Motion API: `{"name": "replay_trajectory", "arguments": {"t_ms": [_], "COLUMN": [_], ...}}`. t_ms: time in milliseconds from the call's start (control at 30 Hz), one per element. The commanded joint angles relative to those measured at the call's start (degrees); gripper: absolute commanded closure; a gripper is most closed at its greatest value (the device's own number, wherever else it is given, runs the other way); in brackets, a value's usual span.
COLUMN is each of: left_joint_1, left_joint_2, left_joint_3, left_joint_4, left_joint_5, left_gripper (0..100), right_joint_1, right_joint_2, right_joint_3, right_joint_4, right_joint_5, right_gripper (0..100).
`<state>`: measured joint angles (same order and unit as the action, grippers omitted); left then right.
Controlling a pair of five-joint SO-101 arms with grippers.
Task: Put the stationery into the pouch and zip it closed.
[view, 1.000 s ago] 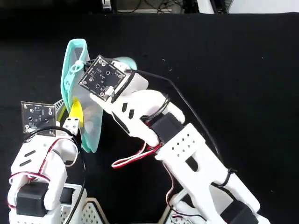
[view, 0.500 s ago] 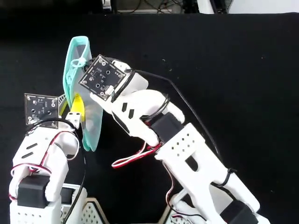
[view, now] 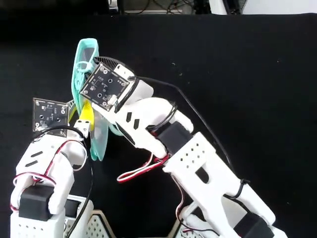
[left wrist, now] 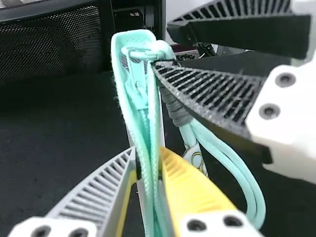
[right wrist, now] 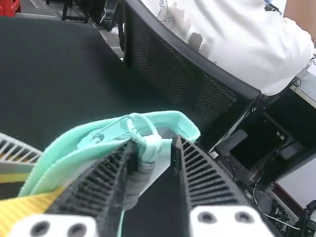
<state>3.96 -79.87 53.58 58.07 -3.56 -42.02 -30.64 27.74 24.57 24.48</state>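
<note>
I count one mint pouch (view: 85,52), one black desk (view: 247,74) and two grippers, a left gripper (left wrist: 148,170) and a right gripper (right wrist: 152,148); one mesh chair (right wrist: 173,69) behind.

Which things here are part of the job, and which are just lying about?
Part of the job: pouch, zip pull, left gripper, right gripper.
Just lying about: black table, mesh chair.

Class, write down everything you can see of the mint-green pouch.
The pouch is mint-green fabric with a translucent side panel and a matching zip along its upper edge. It stands edge-up over the black table. The left end effector pinches its zip edge between grey and yellow fingers; the right end effector has its jaws part open around the zip pull at its far end.
</note>
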Motion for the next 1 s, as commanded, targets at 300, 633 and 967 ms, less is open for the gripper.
{"name": "replay_trajectory", "arguments": {"t_ms": [300, 633, 967], "left_joint_1": [2.42, 2.15, 2.15], "left_joint_2": [1.67, 1.67, 1.41], "left_joint_3": [-0.04, 0.48, 0.48], "left_joint_4": [0.35, 0.26, 0.35], "left_joint_5": [-0.53, -0.62, -1.76], "left_gripper": [93, 93, 93], "right_joint_1": [0.18, 1.14, 8.26], "right_joint_2": [-0.66, -0.66, -0.22], "right_joint_3": [-0.57, -0.75, -0.48], "right_joint_4": [-1.32, -1.49, -6.68], "right_joint_5": [0.09, 7.3, 2.11], "right_gripper": [87.4, 98.7, 98.5]}}
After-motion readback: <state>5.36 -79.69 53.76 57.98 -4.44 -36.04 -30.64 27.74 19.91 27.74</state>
